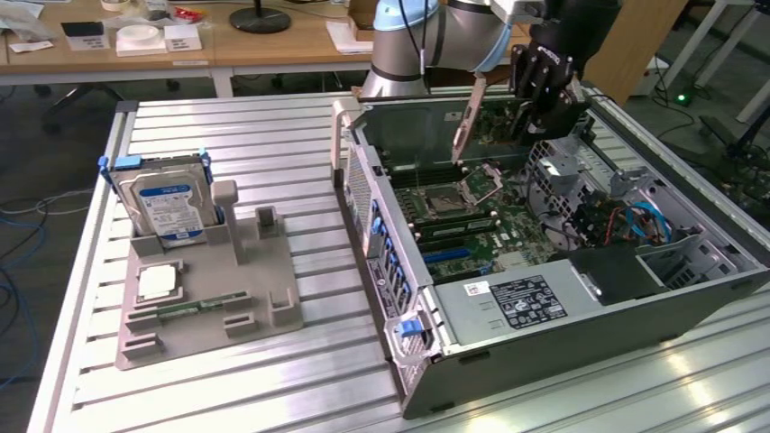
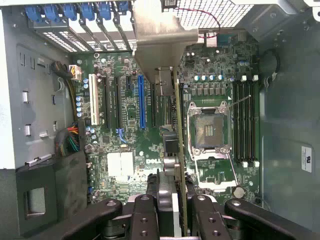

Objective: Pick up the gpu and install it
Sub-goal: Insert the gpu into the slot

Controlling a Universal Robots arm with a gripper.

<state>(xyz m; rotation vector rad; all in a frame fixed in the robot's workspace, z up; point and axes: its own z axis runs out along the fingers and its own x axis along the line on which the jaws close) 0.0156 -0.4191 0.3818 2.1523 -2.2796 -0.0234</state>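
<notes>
Grey metal bracket and all, the gpu (image 2: 161, 45) is pinched edge-on between the gripper (image 2: 172, 197) fingers, which are closed partway onto it. It's over the motherboard (image 2: 125, 125) inside the open computer case (image 1: 565, 343), toward the far end.

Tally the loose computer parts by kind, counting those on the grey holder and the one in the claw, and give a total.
Silver hard drive with blue-white label: 1
Narrow green memory stick: 1
Flat square silver chip: 1
Thin gpu card with grey metal bracket, gripped in the claw: 1
Total: 4
</notes>
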